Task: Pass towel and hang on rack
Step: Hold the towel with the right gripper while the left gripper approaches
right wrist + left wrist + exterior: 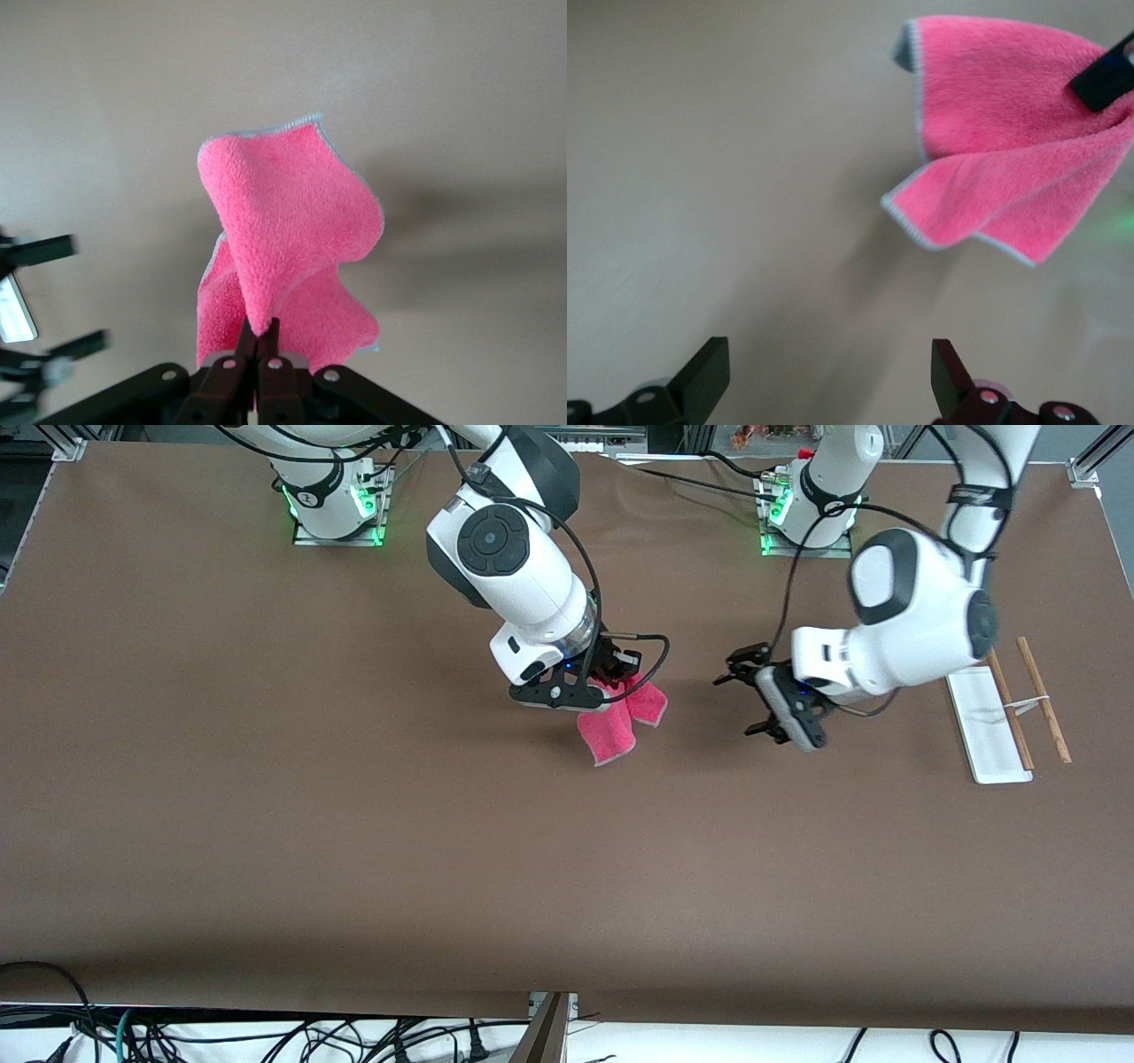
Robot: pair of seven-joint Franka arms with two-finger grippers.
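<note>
Robot lab: bolted arm bases (339,500), cables (177,1036).

I count one towel (611,731), pink with a pale edge, pinched in my right gripper (611,682) and hanging over the table (266,824). I count one rack (1001,722) at the table's left-arm end, with one white base and two wooden rods. I have two grippers: the right clamped, the left gripper (753,700) spread wide beside the towel.

Fluffy pink cloth towel (609,731); matt brown table (266,824); wooden-rodded rack (1010,717).
</note>
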